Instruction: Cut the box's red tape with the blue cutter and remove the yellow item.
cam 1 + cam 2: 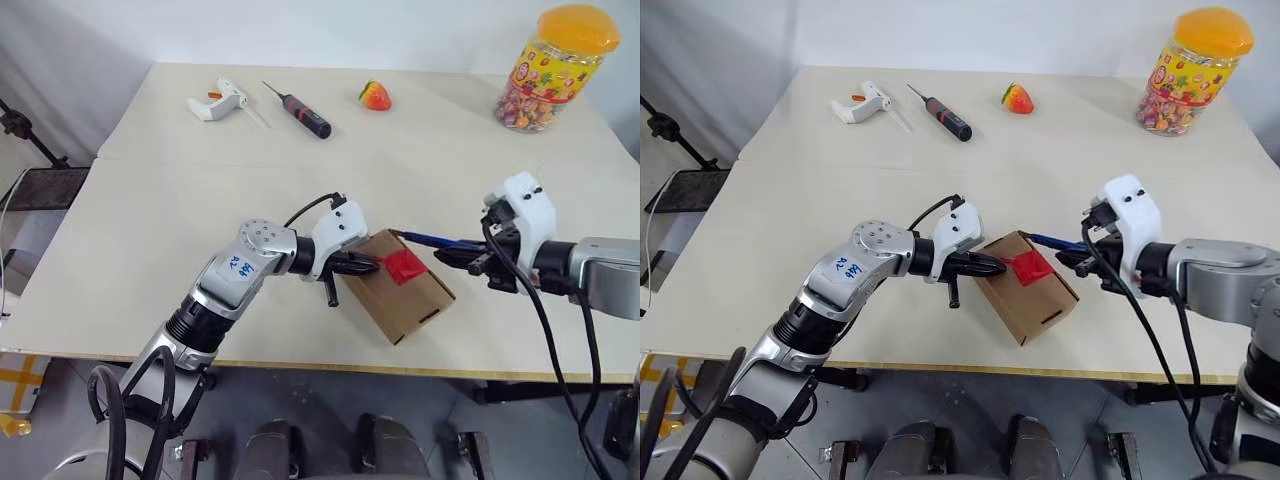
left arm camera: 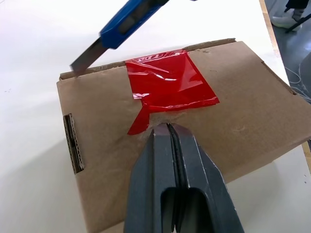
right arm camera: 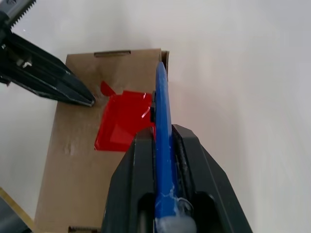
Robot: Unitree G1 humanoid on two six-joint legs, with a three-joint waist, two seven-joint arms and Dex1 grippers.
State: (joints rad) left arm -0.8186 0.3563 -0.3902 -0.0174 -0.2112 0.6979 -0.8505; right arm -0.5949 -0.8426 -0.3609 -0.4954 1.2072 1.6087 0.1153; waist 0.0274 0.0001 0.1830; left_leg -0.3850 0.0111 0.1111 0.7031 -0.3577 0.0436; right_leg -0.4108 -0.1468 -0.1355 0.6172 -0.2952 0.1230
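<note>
The brown cardboard box (image 1: 385, 300) lies near the table's front edge, its flaps closed under a wrinkled strip of red tape (image 1: 405, 266). My left gripper (image 2: 165, 127) is shut, and its tips press on the box top at the tape's torn edge. My right gripper (image 3: 163, 130) is shut on the blue cutter (image 3: 163, 104). The cutter's blade (image 2: 87, 56) reaches over the box's far edge, beside the tape (image 2: 167, 87). The yellow item is hidden.
Along the back of the table lie a white glue gun (image 1: 215, 100), a black-and-red screwdriver (image 1: 300, 112) and a strawberry toy (image 1: 375, 96). A yellow-lidded candy jar (image 1: 555, 70) stands at the back right. The table's front edge (image 1: 300, 365) runs just in front of the box.
</note>
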